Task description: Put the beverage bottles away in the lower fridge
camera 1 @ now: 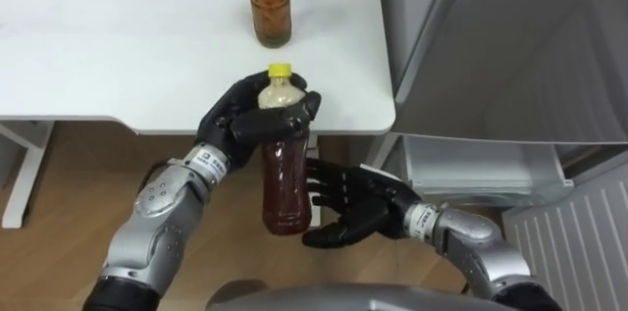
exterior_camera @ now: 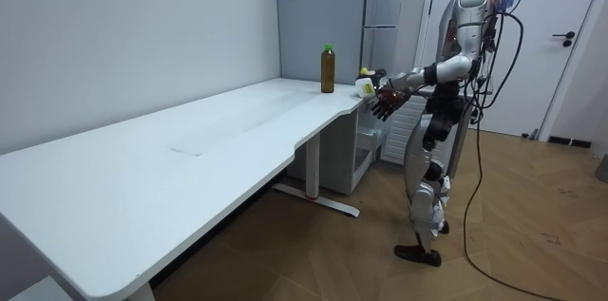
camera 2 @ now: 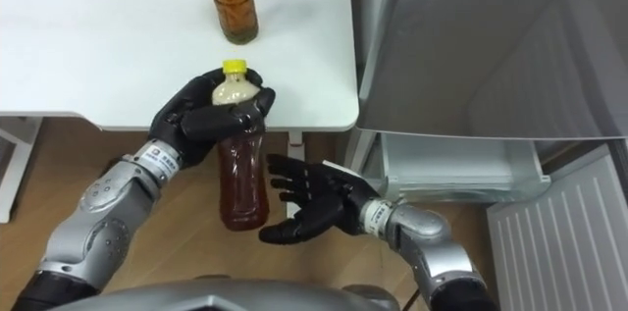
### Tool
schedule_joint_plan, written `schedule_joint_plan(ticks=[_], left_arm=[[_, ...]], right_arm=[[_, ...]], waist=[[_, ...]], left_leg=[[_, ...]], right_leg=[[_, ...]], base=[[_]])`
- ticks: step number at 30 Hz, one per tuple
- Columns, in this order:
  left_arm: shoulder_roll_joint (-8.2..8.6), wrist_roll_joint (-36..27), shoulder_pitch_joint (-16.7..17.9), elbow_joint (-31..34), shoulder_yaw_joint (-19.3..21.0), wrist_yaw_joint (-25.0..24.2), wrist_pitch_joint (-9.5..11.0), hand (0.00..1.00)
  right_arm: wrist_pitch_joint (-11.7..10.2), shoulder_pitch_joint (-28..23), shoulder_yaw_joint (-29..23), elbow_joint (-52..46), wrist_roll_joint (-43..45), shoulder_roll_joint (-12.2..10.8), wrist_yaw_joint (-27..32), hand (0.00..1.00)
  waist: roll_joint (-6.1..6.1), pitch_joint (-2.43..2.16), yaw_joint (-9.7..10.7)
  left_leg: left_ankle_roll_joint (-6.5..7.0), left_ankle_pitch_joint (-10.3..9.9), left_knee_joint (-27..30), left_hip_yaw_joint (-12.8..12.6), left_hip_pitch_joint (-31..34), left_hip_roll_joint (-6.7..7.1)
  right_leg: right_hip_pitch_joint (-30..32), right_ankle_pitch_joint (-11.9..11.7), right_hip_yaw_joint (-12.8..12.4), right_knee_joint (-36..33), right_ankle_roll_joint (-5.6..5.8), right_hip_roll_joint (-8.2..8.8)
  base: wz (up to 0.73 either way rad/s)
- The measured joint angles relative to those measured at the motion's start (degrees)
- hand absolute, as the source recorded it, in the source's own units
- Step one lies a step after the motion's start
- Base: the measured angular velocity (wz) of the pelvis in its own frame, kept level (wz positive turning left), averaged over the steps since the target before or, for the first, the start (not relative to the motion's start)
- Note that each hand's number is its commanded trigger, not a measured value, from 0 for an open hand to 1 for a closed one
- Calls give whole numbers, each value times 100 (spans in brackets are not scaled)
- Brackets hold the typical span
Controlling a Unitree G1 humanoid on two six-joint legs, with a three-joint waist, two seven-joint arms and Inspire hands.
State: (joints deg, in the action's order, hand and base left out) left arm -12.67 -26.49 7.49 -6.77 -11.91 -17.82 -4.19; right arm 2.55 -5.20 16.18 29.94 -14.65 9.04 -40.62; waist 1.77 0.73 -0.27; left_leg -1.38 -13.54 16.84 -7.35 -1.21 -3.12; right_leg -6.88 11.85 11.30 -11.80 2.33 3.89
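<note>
Both hands are showing matte black, the left hand [camera 1: 234, 120] and the right hand [camera 1: 358, 211] alike, with segmented fingers. A white band with small dark print is ringing each wrist (too small to read). Behind the wrists, silver-grey metal shells are covering the forearms, swelling into rounded housings near the elbows, with darker seams between the parts. In the room view the torso and legs are gleaming the same silver, going dark at the joints and feet. Black cables are hanging down behind the back, and a strap is running from the shoulders up to the right.
</note>
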Motion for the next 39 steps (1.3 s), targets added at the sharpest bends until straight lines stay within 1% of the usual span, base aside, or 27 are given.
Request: schedule_joint_plan(ticks=[2, 7, 9, 11, 13, 16, 18, 21, 24, 27, 30, 34, 37, 39], left_arm=[[-3, 129, 0, 0, 0, -60, 8, 100], [-2, 137, 0, 0, -17, -126, 28, 100], [-10, 136, 1, 0, -43, -135, 31, 100], [-25, 136, 1, -2, -84, -152, 43, 100], [-50, 134, 1, -2, -106, -196, 43, 100], [-146, 124, 0, -2, -131, -317, 43, 100], [-204, 87, 0, -9, -182, -317, 43, 100], [-241, 76, 0, -11, -252, -317, 42, 100], [-272, 77, -1, -15, -302, -318, 42, 100], [-267, 77, -1, -15, -303, -319, 42, 100], [-259, 77, 0, -15, -309, -319, 41, 100], [-259, 124, 0, -15, -408, -318, 41, 100], [-253, 126, 0, -14, -461, -319, 41, 100], [-248, 126, -16, -12, -508, -322, 41, 100]], right_arm=[[0, 0, 0, 0, -62, 6, -32, 0], [7, -1, 9, 0, -325, 24, -136, 0], [7, -1, 64, 0, -813, 75, -233, 0], [7, -3, 71, 0, -1061, 99, -321, 0], [10, -3, 76, -13, -1219, 130, -402, 0], [62, -3, 84, -124, -1418, 234, -523, 0], [75, -2, 240, -133, -1722, 323, -582, 0], [129, -2, 437, -133, -1909, 366, -606, 0], [138, 0, 533, -135, -1927, 377, -676, 0], [144, 1, 563, -136, -1927, 376, -710, 0], [237, 2, 600, -151, -1927, 372, -715, 0], [250, 1, 746, -154, -1911, 354, -715, 0], [251, 1, 765, -193, -1904, 322, -714, 0], [250, 1, 775, -293, -1904, 343, -714, 0]], waist=[[-1, 0, 0], [-3, 0, -9], [-2, -2, -21], [-3, -1, -32], [-1, -2, -33], [8, -8, -30], [24, -18, -28], [47, -20, -32], [55, -17, -29], [59, -14, -29], [60, -15, -30], [55, -13, -29], [37, -1, -26], [0, 21, -20]], left_leg=[[0, 0, 15, 0, 3, 0], [1, 0, 48, 4, 51, -1], [1, 0, 53, 4, 52, -7], [1, 0, 54, 3, 52, -9], [1, 0, 56, 3, 54, -13], [1, 0, 57, -8, 57, -14], [1, 0, 70, -8, 58, -17], [2, 0, 69, -8, 68, -17], [3, -1, 63, -7, 87, -17], [4, -2, 64, -6, 120, -19], [4, -1, 67, -6, 162, -21], [4, -1, 66, -11, 175, -20], [4, -1, 67, -15, 178, -20], [4, -1, 78, -16, 180, -20]], right_leg=[[-2, 0, 0, 0, 0, 0], [16, -1, 20, -2, -2, 2], [31, -1, 38, -15, -2, 2], [41, -1, 41, -38, -2, 2], [64, -1, 41, -77, -2, 4], [86, -1, 38, -91, -2, 7], [71, -1, 39, -90, -2, 6], [77, -1, 36, -91, -2, 6], [86, -2, 30, -91, -4, 6], [113, -6, 25, -91, -9, 4], [158, -10, 25, -92, -16, 3], [178, -11, 20, -92, -18, 3], [187, -11, 14, -89, -18, 2], [187, -11, 14, -88, -18, 2]], base=[[0], [0], [0], [0], [0], [-3], [0], [0], [0], [0], [0], [0], [0], [0]])
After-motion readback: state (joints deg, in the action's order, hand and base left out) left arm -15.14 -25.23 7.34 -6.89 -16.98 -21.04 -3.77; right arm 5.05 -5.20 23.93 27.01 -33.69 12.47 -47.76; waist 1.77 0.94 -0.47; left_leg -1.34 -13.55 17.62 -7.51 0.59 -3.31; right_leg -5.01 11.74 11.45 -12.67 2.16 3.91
